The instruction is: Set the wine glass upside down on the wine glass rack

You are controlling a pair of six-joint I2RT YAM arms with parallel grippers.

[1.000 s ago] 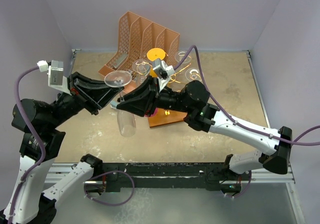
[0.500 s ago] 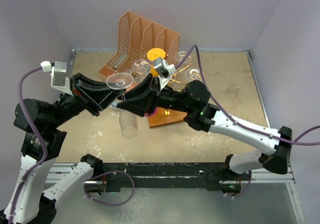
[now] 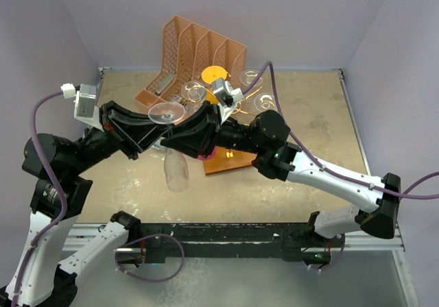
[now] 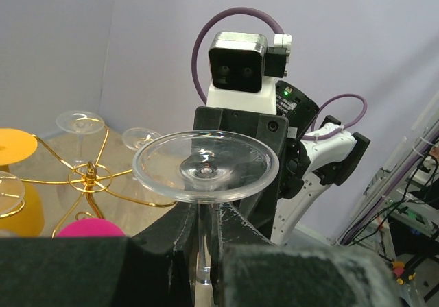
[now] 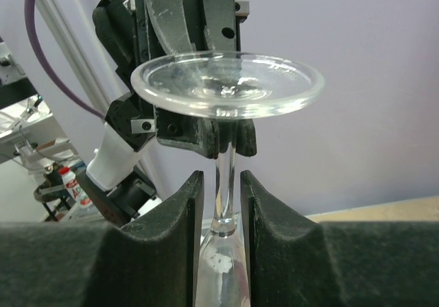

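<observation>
Glass (image 3: pixel 167 113) hangs inverted above the table, off to the left of the rack (image 4: pixel 89 177), flat round foot up and bowl down, not yet ready to hook on. Left gripper (image 4: pixel 206 218) pinches the thin clear stem. Right gripper (image 5: pixel 221 204) brackets the stem; can't tell whether it grips. The rack is thin curled gold wire.

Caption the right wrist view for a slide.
Upside-down wine glass, stem flanked by the right tool, left tool clamping it just under the foot.
</observation>
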